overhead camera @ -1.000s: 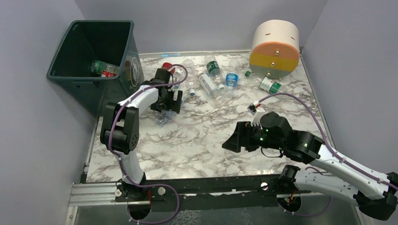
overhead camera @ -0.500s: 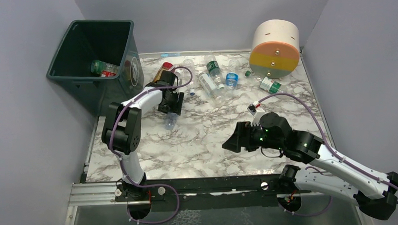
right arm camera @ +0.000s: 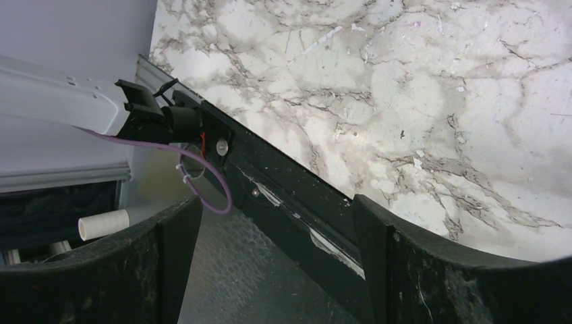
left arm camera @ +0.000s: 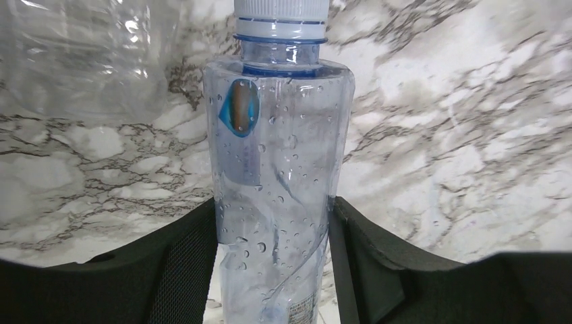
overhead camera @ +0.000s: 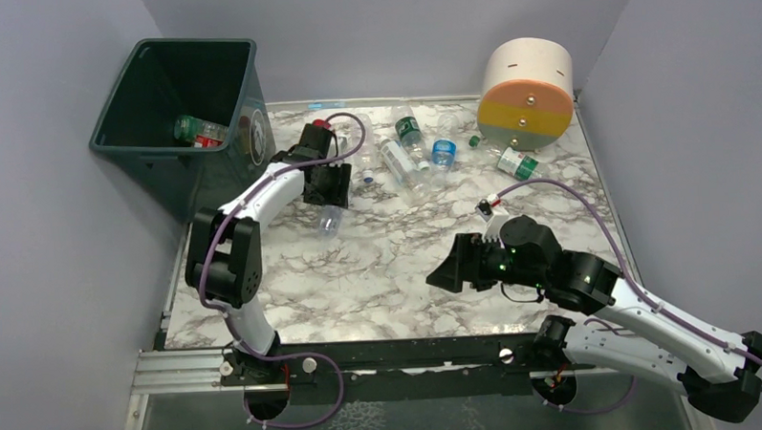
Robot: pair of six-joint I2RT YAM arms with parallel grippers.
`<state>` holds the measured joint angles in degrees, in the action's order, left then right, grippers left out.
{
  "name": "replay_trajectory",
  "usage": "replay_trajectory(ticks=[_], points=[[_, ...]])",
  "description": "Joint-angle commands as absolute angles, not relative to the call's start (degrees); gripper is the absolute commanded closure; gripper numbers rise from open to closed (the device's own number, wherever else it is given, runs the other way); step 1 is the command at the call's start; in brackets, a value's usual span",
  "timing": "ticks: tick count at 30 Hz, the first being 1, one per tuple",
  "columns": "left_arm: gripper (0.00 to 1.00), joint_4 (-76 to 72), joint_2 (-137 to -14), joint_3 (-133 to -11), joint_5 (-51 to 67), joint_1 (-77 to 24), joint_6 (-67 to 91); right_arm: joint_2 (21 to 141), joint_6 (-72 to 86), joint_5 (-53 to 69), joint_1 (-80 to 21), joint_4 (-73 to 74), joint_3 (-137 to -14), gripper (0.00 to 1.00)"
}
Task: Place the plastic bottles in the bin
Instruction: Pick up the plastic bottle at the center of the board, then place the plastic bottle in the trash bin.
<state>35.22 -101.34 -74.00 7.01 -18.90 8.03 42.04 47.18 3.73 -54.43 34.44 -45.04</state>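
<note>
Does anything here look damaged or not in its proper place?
Yes. The crumpled bottle at upper left of the left wrist view looks crushed, with dented walls. The gripped bottle has droplets inside.

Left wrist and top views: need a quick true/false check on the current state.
1. The left end effector is clamped on a clear bottle with a white cap. True.
2. The right end effector holds a bottle. False: it is open and empty.
3. The bin is empty. False: a green-and-red-labelled bottle lies inside.
4. Loose bottles lie on the marble table between the bin and the banded cylinder. True.
5. The clear bottle is over the bin. False: in the top view it is over the table, right of the bin.
</note>
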Motion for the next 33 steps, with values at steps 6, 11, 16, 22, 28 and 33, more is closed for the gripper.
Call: replay_trajectory(ticks=[6,11,16,22,28,33], points=[[0.40,39.9,-92.9,-86.0,9.4,-19.2,8.7,41.3,47.9,3.8,-54.8,35.1,-45.3,0.15],[0.40,44.6,-92.7,-94.9,9.5,-19.2,8.1,41.2,48.2,4.0,-54.8,34.7,-44.9,0.15],[0.40,48.2,-93.4,-104.1,9.2,-19.2,7.6,40.8,48.6,4.1,-54.8,34.5,-44.2,0.15],[0.40,51.0,-95.9,-113.7,8.2,-19.1,6.7,40.3,49.2,4.6,-54.8,34.1,-43.5,0.15],[0.40,54.0,-99.7,-124.4,7.5,-17.8,5.6,39.9,49.5,4.8,-54.8,34.0,-42.8,0.15],[0.40,55.0,-101.1,-130.3,8.8,-14.4,5.0,40.0,50.0,5.5,-54.8,32.9,-41.7,0.15]])
